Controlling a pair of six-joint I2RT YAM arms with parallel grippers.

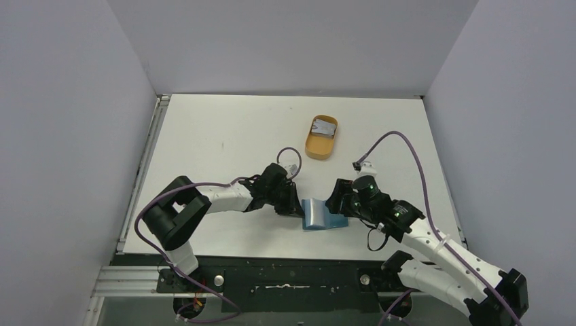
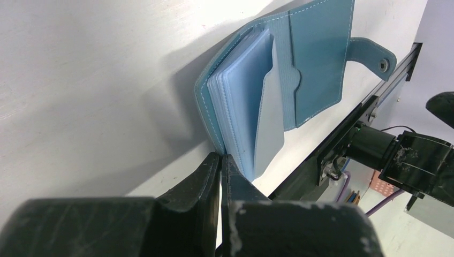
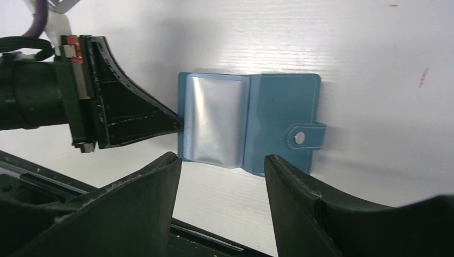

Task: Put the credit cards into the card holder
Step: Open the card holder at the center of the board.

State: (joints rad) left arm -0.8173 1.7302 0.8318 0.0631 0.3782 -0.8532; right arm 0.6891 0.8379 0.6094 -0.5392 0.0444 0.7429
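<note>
Teal-blue folding wallet (image 3: 278,107) lies open on the white table (image 1: 224,129) between the arms. Left gripper (image 2: 220,159) is closed, tips against the wallet's edge. Right gripper (image 3: 220,160) hangs over it, jaws apart. Silvery credit card (image 1: 325,127) sits in the orange oval tray (image 1: 314,146), well behind.

Robot test cell, lab-type. A white counter (image 1: 224,136) is boxed in on three sides by plain grey walls (image 1: 68,136). Two black-and-white arms (image 1: 217,197) are bolted to a dark metal rail (image 1: 292,280) at the near edge. Purple cables (image 1: 401,139) are left looped in the open. Slotted aluminium framing (image 1: 129,284) is exposed beside the rail.
</note>
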